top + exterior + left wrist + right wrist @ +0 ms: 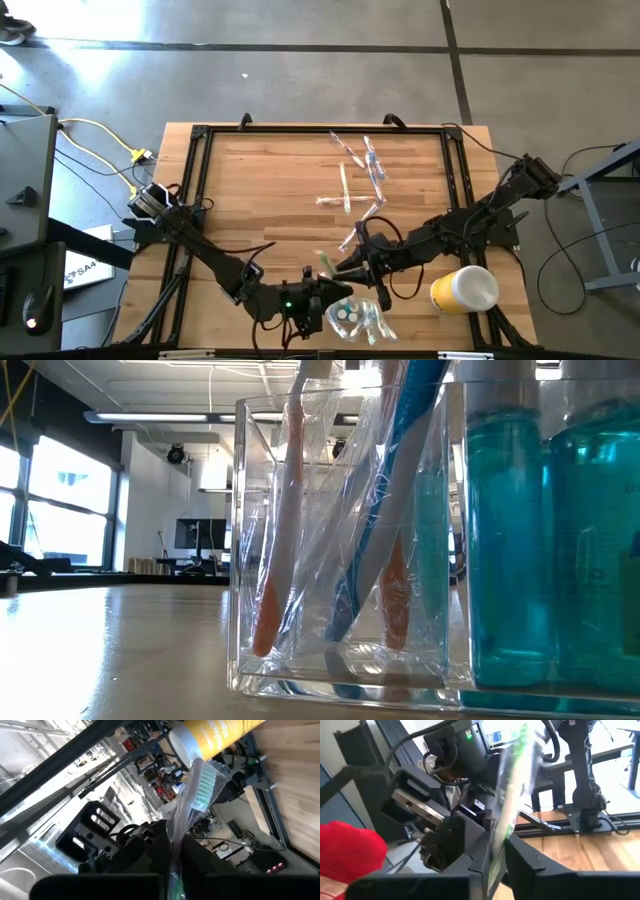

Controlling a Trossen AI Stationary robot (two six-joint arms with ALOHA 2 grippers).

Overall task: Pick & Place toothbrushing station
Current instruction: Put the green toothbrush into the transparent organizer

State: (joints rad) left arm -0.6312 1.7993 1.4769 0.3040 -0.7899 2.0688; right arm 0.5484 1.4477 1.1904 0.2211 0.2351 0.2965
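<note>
Wrapped toothbrush (324,263) held off the tabletop (270,190), both the left gripper (322,290) and right gripper (345,268) clamped on it: mid-handover, I judge, beside the clear holder (357,318). Next: one gripper releases, the other drops it into the holder.

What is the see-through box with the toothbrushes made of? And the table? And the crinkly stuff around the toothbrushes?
The see-through box looks like clear hard plastic, maybe acrylic: thick, glossy walls with sharp edges; glass can't be ruled out. The table looks like wood, with pale brown planks and visible grain. The crinkly wrap around the toothbrushes seems to be thin clear plastic film, since it wrinkles and catches the light.
</note>
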